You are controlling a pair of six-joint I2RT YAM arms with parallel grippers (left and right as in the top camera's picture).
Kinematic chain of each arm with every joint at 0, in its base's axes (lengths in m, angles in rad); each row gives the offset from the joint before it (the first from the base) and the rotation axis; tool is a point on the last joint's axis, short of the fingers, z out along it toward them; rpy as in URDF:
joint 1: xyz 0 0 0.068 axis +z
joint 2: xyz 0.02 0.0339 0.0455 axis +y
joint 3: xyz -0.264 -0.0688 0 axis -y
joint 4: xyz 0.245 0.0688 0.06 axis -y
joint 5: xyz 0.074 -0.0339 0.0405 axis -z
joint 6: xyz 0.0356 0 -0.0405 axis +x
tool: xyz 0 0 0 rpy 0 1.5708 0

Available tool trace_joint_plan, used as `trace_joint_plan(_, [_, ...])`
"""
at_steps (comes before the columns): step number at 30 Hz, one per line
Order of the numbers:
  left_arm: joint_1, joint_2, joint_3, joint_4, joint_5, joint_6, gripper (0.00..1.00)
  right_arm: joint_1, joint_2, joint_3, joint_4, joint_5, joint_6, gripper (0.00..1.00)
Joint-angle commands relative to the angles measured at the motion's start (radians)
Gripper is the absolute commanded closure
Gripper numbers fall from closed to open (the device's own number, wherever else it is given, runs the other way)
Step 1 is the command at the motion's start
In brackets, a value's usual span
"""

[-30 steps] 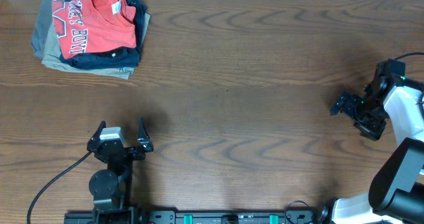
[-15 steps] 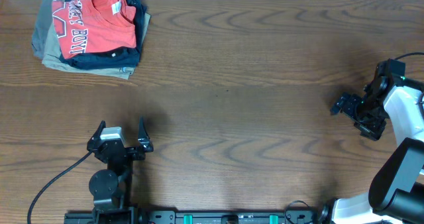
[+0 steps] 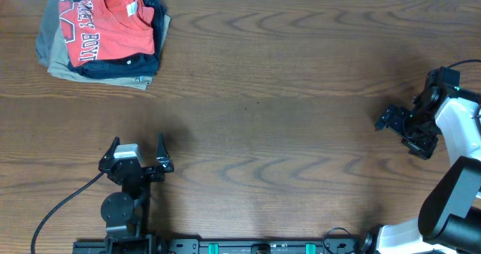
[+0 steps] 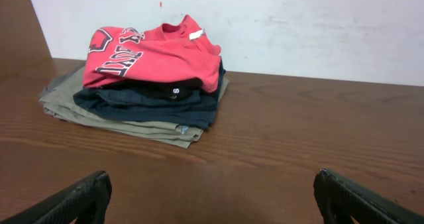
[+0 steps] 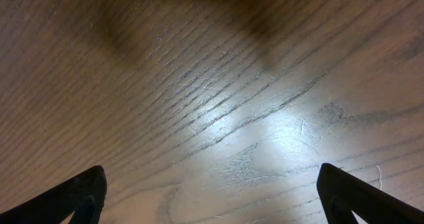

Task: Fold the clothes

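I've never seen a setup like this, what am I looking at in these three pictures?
Two robot arms stand at a brown wooden table. One picture looks down from above; the other two come from a camera on each wrist, so the black shapes in their bottom corners are that arm's own tool. The left tool and the right tool are both open, holding nothing. At the far left, a coral-red cotton T-shirt with white lettering lies folded atop navy and black folded garments and a khaki folded garment.
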Motion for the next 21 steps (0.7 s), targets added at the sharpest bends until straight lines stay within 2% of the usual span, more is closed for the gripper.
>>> trace_joint_plan(1, [0.003, -0.006, -0.021, -0.027, 0.003, 0.009, 0.02, -0.003, -0.007, 0.01, 0.0, 0.0, -0.007, 0.01])
trace_joint_plan(5, [0.003, -0.006, -0.021, -0.027, 0.003, 0.009, 0.02, -0.003, -0.049, -0.001, 0.0, 0.0, -0.007, 0.01])
trace_joint_plan(11, [0.003, -0.006, -0.021, -0.027, 0.003, 0.009, 0.02, 0.008, -0.243, -0.077, 0.0, 0.0, -0.007, 0.01])
trace_joint_plan(17, [0.003, -0.006, -0.021, -0.027, 0.003, 0.009, 0.02, 0.053, -0.496, -0.249, 0.0, 0.0, -0.007, 0.01])
trace_joint_plan(21, [0.003, -0.006, -0.021, -0.027, 0.003, 0.009, 0.02, 0.08, -0.697, -0.425, 0.0, 0.0, -0.007, 0.01])
